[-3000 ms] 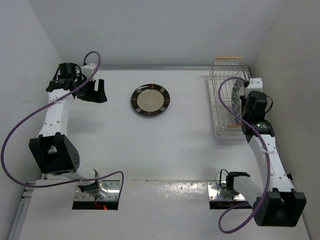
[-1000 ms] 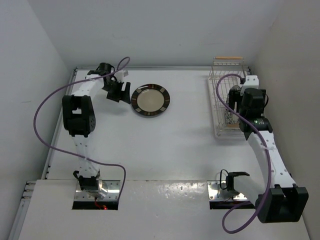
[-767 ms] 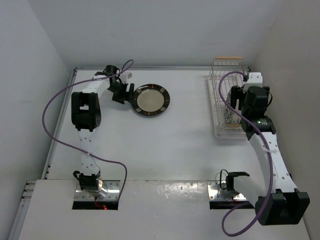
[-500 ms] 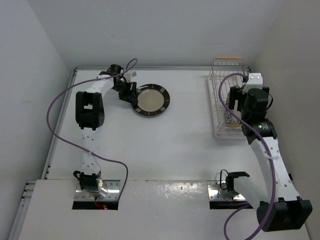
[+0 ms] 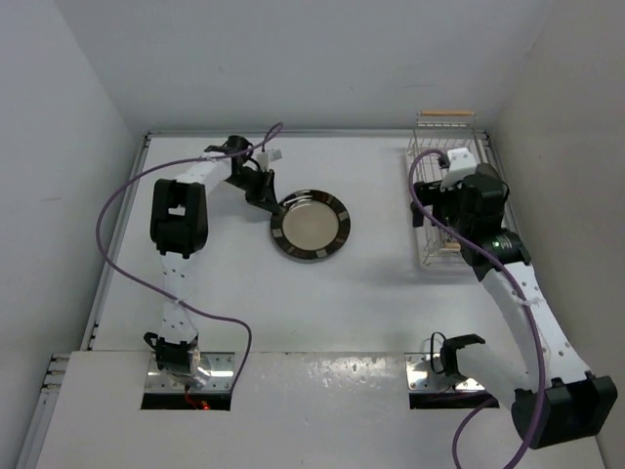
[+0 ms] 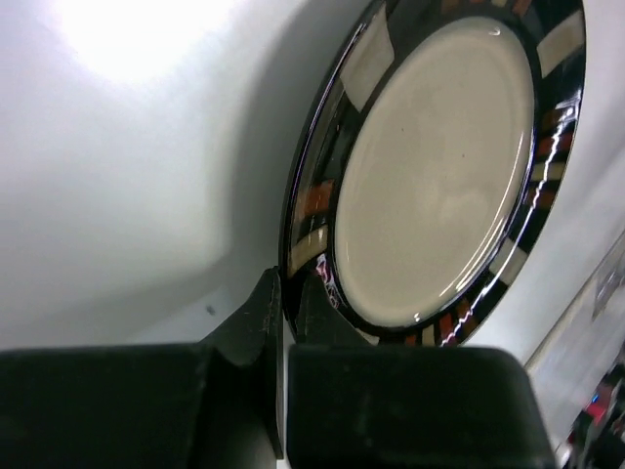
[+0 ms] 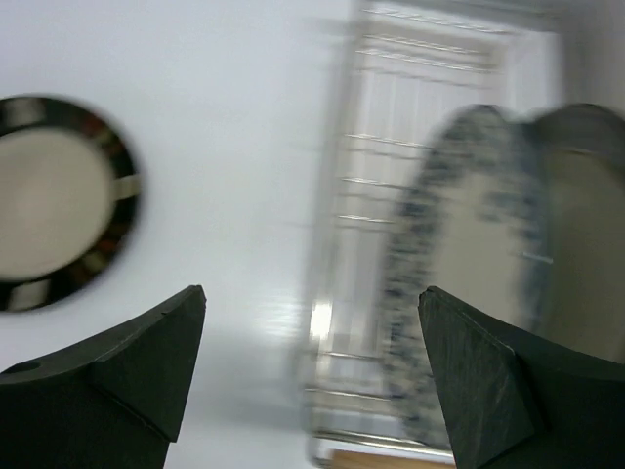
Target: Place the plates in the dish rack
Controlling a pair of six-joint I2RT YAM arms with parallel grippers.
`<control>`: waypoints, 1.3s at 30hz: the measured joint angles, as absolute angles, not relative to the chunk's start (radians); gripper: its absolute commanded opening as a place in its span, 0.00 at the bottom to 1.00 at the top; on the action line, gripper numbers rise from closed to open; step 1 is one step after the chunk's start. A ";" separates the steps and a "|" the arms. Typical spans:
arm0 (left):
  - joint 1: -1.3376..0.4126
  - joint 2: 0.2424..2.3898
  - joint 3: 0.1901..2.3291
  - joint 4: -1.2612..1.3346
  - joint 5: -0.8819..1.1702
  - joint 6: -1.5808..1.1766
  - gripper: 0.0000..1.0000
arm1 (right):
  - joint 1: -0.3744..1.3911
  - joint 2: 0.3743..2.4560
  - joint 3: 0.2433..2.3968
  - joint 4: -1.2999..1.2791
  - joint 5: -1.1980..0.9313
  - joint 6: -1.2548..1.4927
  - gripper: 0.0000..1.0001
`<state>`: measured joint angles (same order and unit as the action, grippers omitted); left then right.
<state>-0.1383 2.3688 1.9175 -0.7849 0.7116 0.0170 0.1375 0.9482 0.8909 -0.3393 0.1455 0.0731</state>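
The cream plate with the dark striped rim [image 5: 311,227] is held tilted off the table's middle, its far-left edge pinched in my left gripper [image 5: 264,195]. The left wrist view shows the jaws [image 6: 285,293] shut on that rim, the plate [image 6: 439,166] tilted up somewhat ahead of them. My right gripper [image 5: 426,203] hovers open over the left side of the dish rack [image 5: 439,137]. In the right wrist view its open fingers [image 7: 312,362] hold nothing. There the blue-and-white plate [image 7: 459,264] and a cream plate [image 7: 586,225] stand upright in the rack [image 7: 410,98], blurred.
The rack sits at the far right by the right wall, on a white tray [image 5: 430,262]. A purple cable [image 5: 117,215] loops from the left arm. The back wall is close behind the left gripper.
My left gripper reached the striped plate, shut on its rim and pulled it right and nearer, tilting it. My right gripper swung left off the blue-and-white plate and opened.
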 measured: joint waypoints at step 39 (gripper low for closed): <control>-0.423 1.705 1.532 -0.954 0.604 0.569 0.30 | 0.606 1.546 0.715 0.268 -0.503 0.392 0.00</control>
<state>-0.4229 1.7046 1.5318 -0.9543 0.6044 0.5690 0.6064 1.5463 0.7155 0.2684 -0.5034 0.3920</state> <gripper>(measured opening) 0.154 0.054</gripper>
